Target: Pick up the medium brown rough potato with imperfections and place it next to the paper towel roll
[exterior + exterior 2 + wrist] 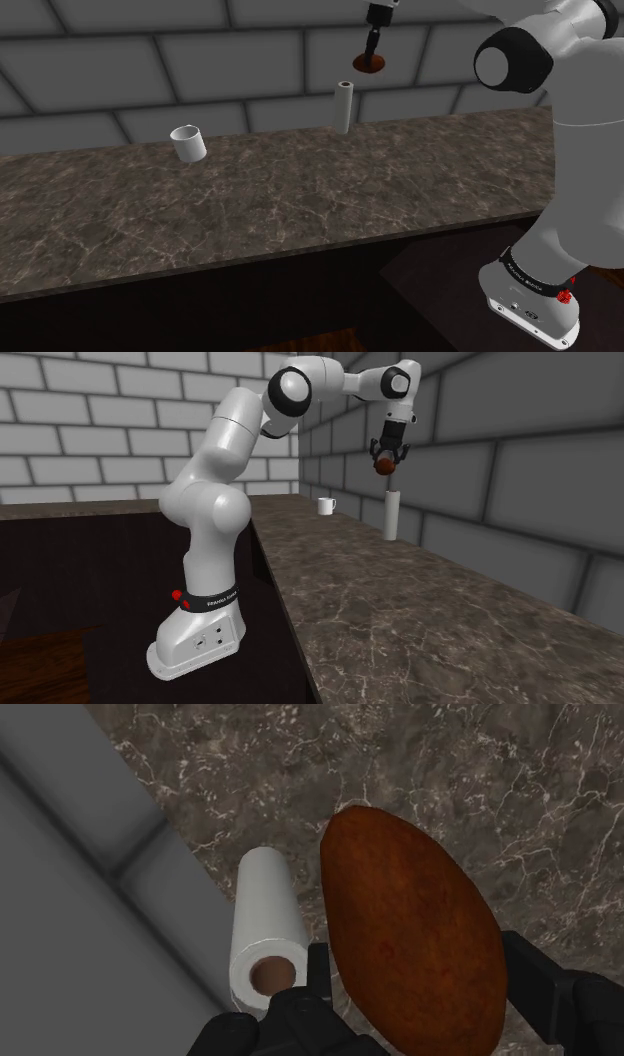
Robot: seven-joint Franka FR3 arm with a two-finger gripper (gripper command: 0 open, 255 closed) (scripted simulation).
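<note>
my gripper [371, 50] pinches the potato [410, 934] mid-carry; next i'd lower it beside the paper towel roll [268, 919] below.

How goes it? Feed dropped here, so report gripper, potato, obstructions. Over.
Gripper shut on potato, high above the counter. Potato aloft just above and beside the paper towel roll, not yet set down. White mug far aside, not in the way.

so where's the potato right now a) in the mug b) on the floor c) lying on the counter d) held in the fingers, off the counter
d: the fingers clasp the potato in the air, higher than the top of the roll.
</note>
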